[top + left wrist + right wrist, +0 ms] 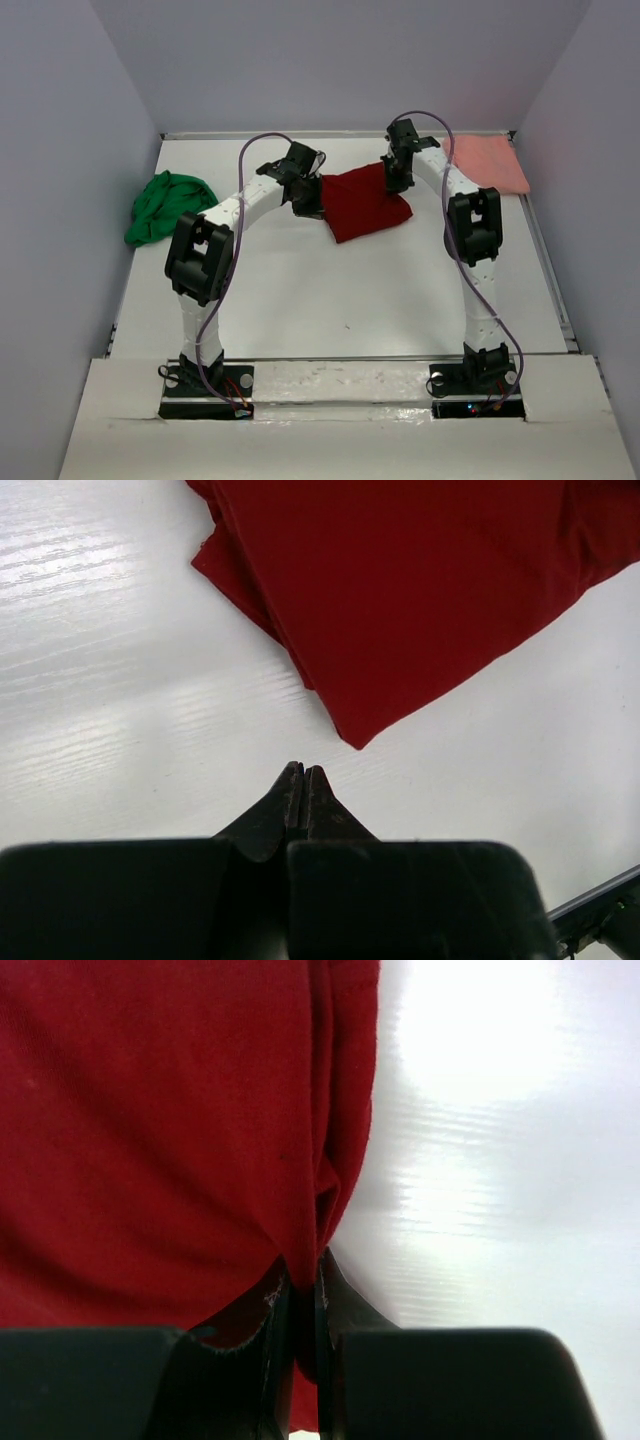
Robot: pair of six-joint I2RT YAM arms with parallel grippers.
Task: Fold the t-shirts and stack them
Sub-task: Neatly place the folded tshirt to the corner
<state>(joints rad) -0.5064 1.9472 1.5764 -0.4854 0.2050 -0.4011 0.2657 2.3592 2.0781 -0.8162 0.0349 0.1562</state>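
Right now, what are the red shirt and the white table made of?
The red shirt looks like soft knit cloth, probably cotton jersey. It is matte, it drapes in folded layers, and a sewn seam shows in the right wrist view. The table looks like a hard, smooth white board, perhaps laminate or painted wood. It is slightly glossy, with blurred light reflections and faint streaks.

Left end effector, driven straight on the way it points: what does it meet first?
Probably the dark red t-shirt: its folded corner lies just ahead of the shut left end effector, slightly right. Bare table shows between, so that could come first; depth unclear.
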